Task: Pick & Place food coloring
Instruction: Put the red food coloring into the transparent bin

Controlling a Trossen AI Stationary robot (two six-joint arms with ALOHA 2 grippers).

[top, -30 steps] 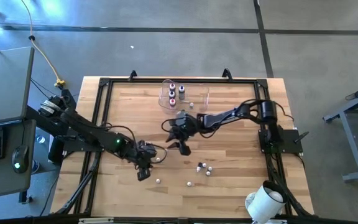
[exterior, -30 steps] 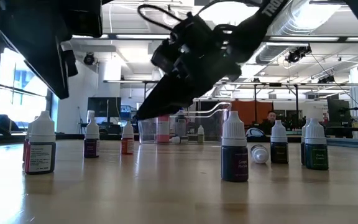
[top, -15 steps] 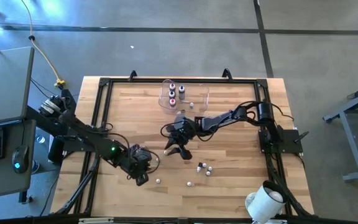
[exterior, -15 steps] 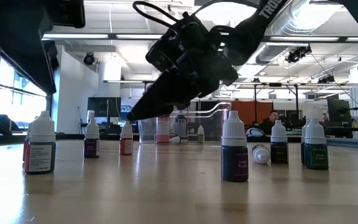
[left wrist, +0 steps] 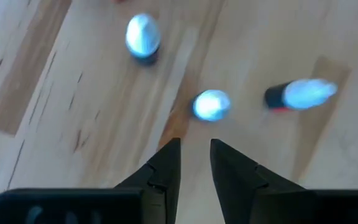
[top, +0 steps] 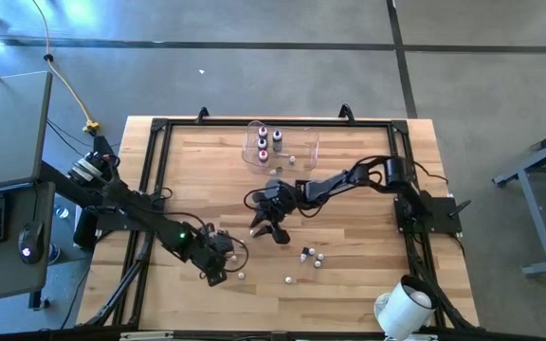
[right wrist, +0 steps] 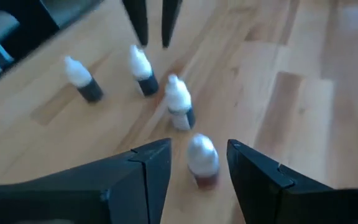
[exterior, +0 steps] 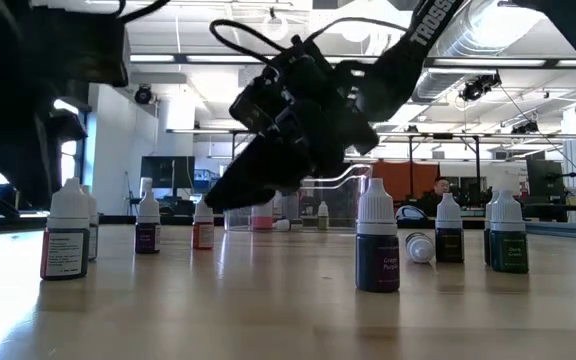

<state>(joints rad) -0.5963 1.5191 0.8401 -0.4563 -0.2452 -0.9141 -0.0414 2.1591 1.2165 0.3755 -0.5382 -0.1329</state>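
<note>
The right hand (right wrist: 197, 163) stands wide over a red-bodied bottle (right wrist: 202, 158) of food coloring, mid-tabletop (top: 349, 256). The left hand (left wrist: 194, 163), fingers narrow and empty, hovers above a white-capped bottle (left wrist: 211, 104) near the front. A dark-bodied bottle (exterior: 377, 250) reads roughly "Purple". Other bottles stand in the clear tub (top: 301, 147).

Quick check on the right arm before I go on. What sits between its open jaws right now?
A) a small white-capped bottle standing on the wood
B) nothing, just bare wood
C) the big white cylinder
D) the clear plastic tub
A: in the right wrist view a white-capped bottle stands on the wooden table between the open jaws of the right gripper, not yet clamped.
</note>
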